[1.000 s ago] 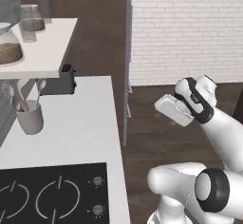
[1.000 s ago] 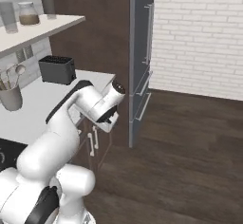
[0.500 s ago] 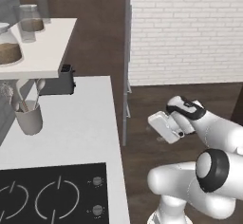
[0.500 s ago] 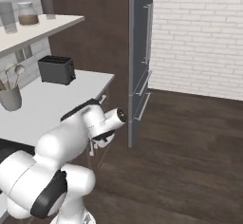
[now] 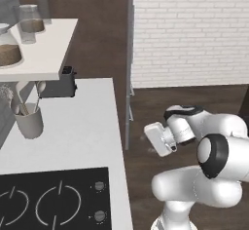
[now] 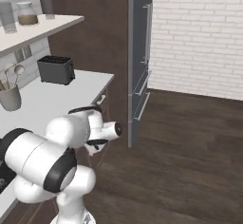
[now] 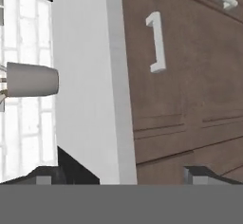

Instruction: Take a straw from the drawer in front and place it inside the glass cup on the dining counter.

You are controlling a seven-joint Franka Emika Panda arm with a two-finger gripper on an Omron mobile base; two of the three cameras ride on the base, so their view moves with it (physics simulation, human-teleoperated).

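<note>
Facing the dark brown drawer (image 7: pixel 190 76), the gripper (image 7: pixel 118 175) stands released and empty, with the drawer's slim silver handle (image 7: pixel 156 42) ahead, above its fingertips. I judge the handle stiff and smooth, best taken at its middle. No straw can be seen yet; it should be light and thin.

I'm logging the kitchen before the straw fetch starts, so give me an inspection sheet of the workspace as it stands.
Surface: white counter with a black cooktop at its near end.
Job's things: dark brown drawer front with a silver bar handle, shut; straw and glass cup on the dining counter: nothing seen.
Clutter: grey utensil holder, black toaster, jars on the shelf.
Grippers: gripper open, empty, facing the drawer fronts below the counter edge.
Cables: nothing seen.
Surroundings: tall grey fridge, white brick wall, dark wood floor.
</note>
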